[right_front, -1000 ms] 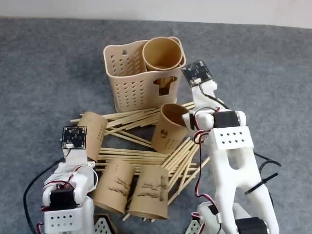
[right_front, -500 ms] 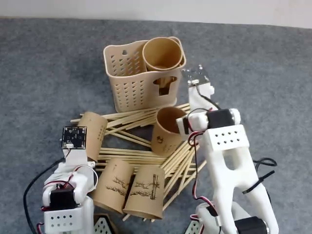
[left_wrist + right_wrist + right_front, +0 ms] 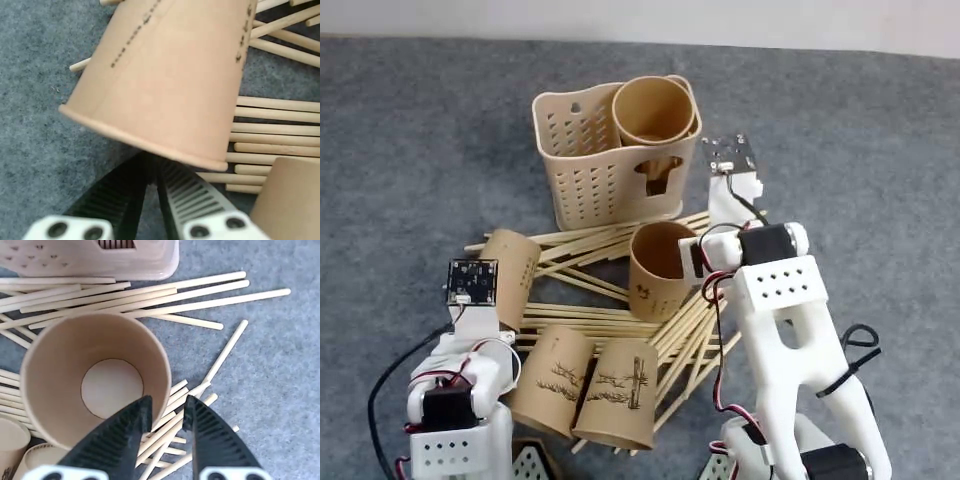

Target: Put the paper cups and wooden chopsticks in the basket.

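Grey fuzzy table surface point(image 3: 420, 150), bearing a beige perforated plastic basket point(image 3: 590, 180) toward the far side and, just before it, a scatter of pale wooden chopsticks point(image 3: 590, 318) with brown paper cups point(image 3: 555, 385) lying among them.

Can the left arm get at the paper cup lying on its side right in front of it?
Probably yes: the paper cup has its rim toward the left gripper with nothing between them, though the jaws are shut and would need to open first.

Tabletop point(image 3: 410, 140) covered edge to edge in grey, short-pile, carpet-like mat point(image 3: 880, 150) with fine lighter flecks, texture uniform throughout; beyond the far edge a plain pale band point(image 3: 640, 18) runs the full width, slightly wider toward the far right corner.
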